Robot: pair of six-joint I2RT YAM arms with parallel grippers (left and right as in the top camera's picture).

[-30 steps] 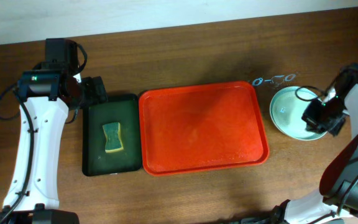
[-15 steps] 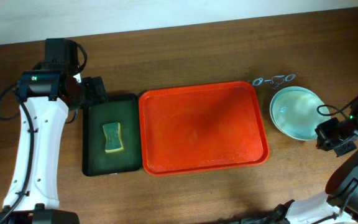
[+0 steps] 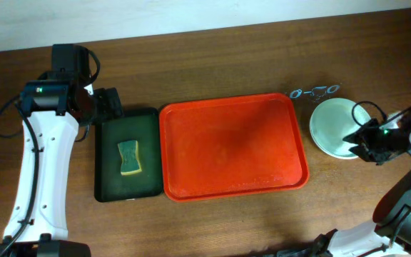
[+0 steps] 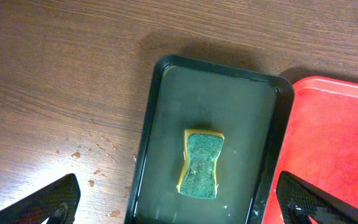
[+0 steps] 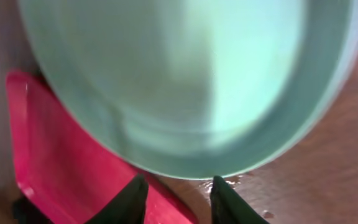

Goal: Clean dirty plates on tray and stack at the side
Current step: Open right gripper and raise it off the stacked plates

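I am seeing the right gripper (image 3: 357, 140) parted, empty; the plates (image 3: 330, 123) are lying just beside it, toward the tray (image 3: 227, 150).

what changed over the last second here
The right tool pulled away off the plates, then came back to their rim on the side away from the red tray. Its jaws are now apart, holding nothing. The left tool, sponge, green tray, red tray and plates stayed put.
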